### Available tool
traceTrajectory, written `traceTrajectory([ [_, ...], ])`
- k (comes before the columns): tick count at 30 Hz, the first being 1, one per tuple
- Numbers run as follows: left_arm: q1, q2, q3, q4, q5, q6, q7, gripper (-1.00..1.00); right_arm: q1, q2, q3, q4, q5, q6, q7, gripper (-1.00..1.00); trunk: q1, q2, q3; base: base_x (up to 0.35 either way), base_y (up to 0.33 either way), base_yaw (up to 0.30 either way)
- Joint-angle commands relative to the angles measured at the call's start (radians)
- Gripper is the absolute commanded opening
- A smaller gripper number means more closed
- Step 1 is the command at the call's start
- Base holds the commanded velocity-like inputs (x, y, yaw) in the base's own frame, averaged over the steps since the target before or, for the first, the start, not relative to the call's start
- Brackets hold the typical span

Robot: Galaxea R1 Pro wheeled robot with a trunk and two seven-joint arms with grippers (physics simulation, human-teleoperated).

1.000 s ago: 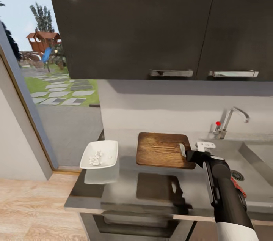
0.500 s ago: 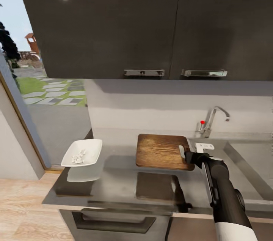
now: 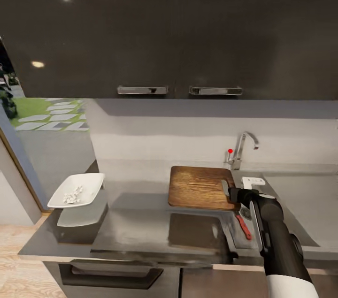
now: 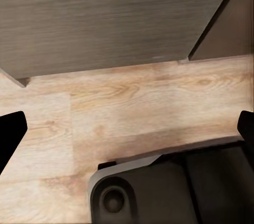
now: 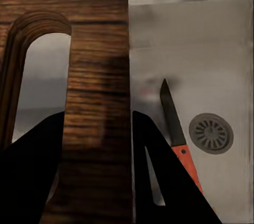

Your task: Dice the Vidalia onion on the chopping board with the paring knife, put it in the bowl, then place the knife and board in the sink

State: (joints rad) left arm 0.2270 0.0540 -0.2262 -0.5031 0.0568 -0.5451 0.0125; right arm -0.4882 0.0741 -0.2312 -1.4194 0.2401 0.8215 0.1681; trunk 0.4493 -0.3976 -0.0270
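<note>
My right gripper [image 3: 230, 191] is shut on the handle end of the dark-brown chopping board [image 3: 199, 186], holding it level just above the countertop [image 3: 136, 227], its right end at the sink's edge. In the right wrist view the fingers [image 5: 145, 144] clamp the strip beside the board's [image 5: 98, 49] slot. The paring knife [image 3: 243, 226] lies in the sink [image 3: 300, 204]; its red handle [image 5: 188, 163] and dark blade are near the drain [image 5: 211, 133]. The white bowl [image 3: 89, 185] at the counter's left end holds diced onion [image 3: 72, 194]. My left gripper [image 4: 127, 128] is open over the floor.
Dark upper cabinets [image 3: 169, 30] hang over the counter. The faucet [image 3: 242, 147] and red knob [image 3: 230, 151] stand behind the sink. A doorway to the garden [image 3: 47, 115] opens at the left. The left wrist view has wood floor [image 4: 132, 102] and my base [image 4: 159, 192].
The whole picture has shifted left, so the camera moved right. My right gripper carried the board along, toward the sink. The knife in the basin now shows.
</note>
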Motion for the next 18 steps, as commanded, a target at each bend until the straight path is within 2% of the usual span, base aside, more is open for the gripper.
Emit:
traceTrajectory([
  [1, 0.000, 0.001, -0.005, -0.002, 0.006, -0.001, 0.001, 1.00, -0.001, 0.001, -0.002, -0.001, 0.005, 0.004, 0.010, -1.00, 0.001, -0.002, -0.002, 0.000, -0.322, 0.000],
  [9, 0.000, 0.001, -0.005, -0.002, 0.006, -0.001, 0.001, 1.00, -0.001, 0.001, -0.002, 0.027, 0.005, -0.010, -0.004, -1.00, 0.001, -0.002, -0.002, 0.000, -0.322, 0.000],
  [13, 0.000, 0.001, -0.005, -0.003, 0.006, -0.001, 0.001, 1.00, -0.001, 0.003, -0.003, 0.086, 0.005, -0.079, -0.097, -1.00, 0.001, -0.002, -0.002, 0.000, -0.237, 0.000],
  [18, 0.000, 0.001, -0.005, -0.003, 0.006, -0.001, 0.001, 1.00, -0.001, 0.003, -0.015, 0.146, -0.010, -0.106, -0.240, -1.00, 0.001, -0.002, -0.002, 0.000, -0.034, 0.000],
])
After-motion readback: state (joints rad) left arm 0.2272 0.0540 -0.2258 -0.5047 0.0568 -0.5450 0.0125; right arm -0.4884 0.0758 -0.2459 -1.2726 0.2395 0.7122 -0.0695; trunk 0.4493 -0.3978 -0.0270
